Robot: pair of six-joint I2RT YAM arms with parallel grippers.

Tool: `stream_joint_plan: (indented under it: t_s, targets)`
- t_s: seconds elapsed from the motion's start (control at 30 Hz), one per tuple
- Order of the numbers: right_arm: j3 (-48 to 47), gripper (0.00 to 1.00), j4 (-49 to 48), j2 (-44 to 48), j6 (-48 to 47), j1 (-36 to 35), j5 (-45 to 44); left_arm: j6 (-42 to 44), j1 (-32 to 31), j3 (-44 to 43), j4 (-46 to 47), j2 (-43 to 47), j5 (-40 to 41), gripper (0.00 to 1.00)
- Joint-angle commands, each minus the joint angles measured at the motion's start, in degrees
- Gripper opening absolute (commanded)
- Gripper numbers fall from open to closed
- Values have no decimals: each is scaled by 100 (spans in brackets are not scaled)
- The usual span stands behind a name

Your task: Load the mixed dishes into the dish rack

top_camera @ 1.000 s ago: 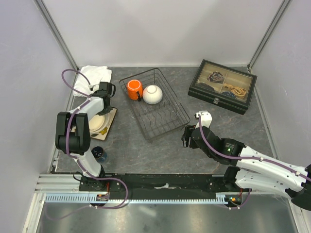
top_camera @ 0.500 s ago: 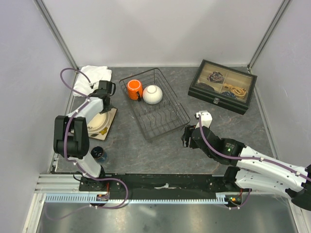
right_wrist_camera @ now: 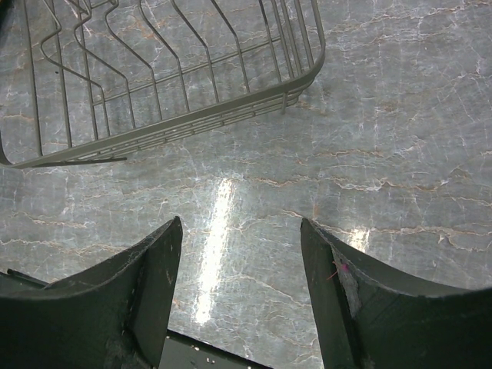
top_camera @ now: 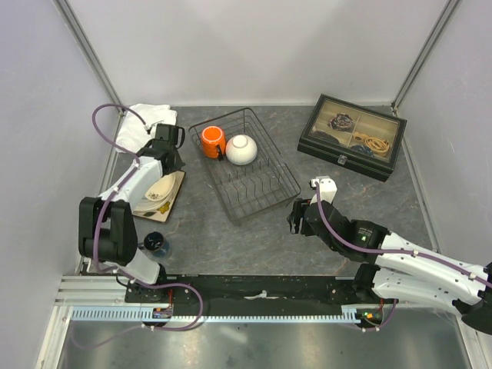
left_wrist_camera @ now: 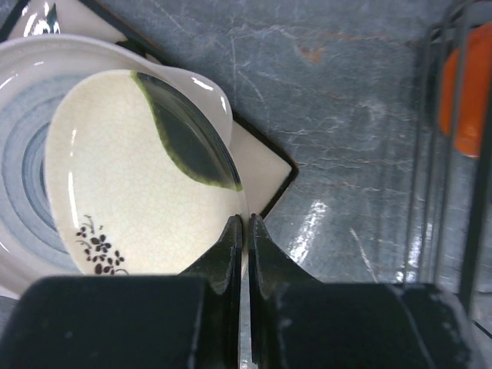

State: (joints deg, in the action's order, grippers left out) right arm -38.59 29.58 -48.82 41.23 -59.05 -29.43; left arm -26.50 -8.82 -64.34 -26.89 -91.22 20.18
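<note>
Grey table point(top_camera: 254, 242); our left end effector point(left_wrist_camera: 244, 231) pinches the cream plate point(left_wrist_camera: 123, 184) by its rim, we guess for slotting upright into the dish rack point(top_camera: 257, 191). Right end effector point(right_wrist_camera: 238, 269) gapes, empty.

Orange mug point(top_camera: 213, 141) and white bowl point(top_camera: 241, 149) sit in the wire dish rack point(top_camera: 257, 188); cream plate point(left_wrist_camera: 131, 181) tilts over square plate point(left_wrist_camera: 265, 165).

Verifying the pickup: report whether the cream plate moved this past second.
Yes. The cream plate, in the left gripper, tilted up and farther back, uncovering more of the square plate.
</note>
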Motion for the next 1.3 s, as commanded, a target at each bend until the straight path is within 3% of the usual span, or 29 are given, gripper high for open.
stream_joint_plan:
  t_s: [0.0,0.6,0.9,1.27]
  targets:
    - [-17,71,-40,-22,95,-2,-80,-127,-32,-299,124,569,-261,2]
    - [0,71,-84,-102,201,-10,-28,-127,-32,-624,-141,1519,-735,2]
    - [-140,71,-58,-23,183,-2,-115,-390,-32,-844,227,2283,-2157,2]
    - [-439,71,187,39,157,-10,-422,-1462,-41,-546,975,2873,-3828,2]
